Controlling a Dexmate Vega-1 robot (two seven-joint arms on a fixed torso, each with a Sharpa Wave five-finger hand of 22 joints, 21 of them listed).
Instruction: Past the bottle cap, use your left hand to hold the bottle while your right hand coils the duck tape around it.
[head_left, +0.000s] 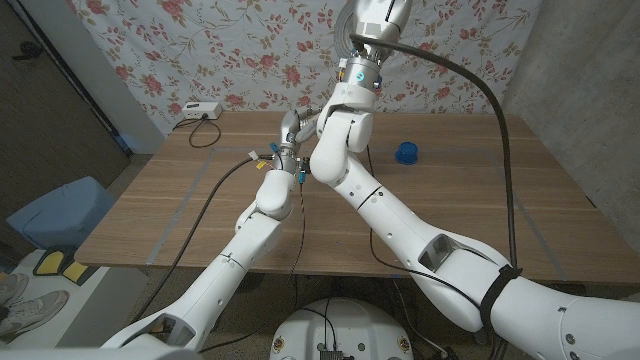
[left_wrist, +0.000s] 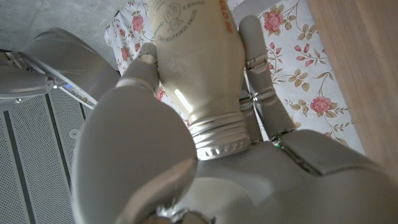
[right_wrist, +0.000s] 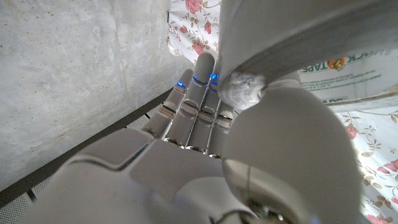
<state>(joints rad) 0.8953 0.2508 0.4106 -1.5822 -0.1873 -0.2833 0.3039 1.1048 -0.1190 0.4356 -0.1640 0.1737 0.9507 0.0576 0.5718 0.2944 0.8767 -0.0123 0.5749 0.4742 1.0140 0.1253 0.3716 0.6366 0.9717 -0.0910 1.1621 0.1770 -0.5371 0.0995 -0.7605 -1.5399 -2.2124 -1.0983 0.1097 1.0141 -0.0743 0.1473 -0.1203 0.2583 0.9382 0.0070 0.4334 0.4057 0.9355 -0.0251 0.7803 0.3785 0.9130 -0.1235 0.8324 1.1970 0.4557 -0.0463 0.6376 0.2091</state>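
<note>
My left hand is raised over the middle of the table and grips a white bottle. Its fingers wrap the body, and the silver-capped neck points back at the wrist. The blue bottle cap lies on the table to the right, apart from both hands. My right arm crosses in front of the left hand and rises to the top edge, where my right hand is. In the right wrist view this hand holds the duck tape roll against its thumb, printed label showing.
A white box with a cable sits at the table's far left corner. A black cable arcs from the right wrist over the right side. Floral wallpaper stands behind the table. A blue object lies on the floor at left.
</note>
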